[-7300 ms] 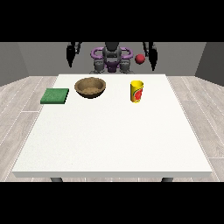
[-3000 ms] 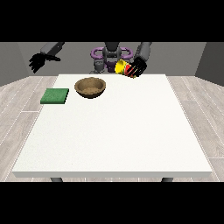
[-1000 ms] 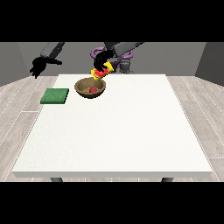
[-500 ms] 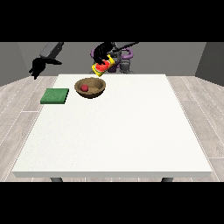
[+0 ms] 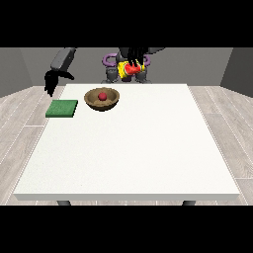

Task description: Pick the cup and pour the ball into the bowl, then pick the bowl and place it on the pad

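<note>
Front view: the red ball (image 5: 102, 96) sits in the wooden bowl (image 5: 101, 99) near the white surface's (image 5: 128, 148) far edge, with the green pad (image 5: 62, 108) just beside it toward the far left corner. The hand at the view's right (image 5: 132, 59) grasps the yellow cup (image 5: 129, 69), raised behind the bowl. The hand at the view's left (image 5: 51, 80) hangs above the pad, its fingers unreadable. The bowl looks rigid and light; its rim offers the likeliest hold.
</note>
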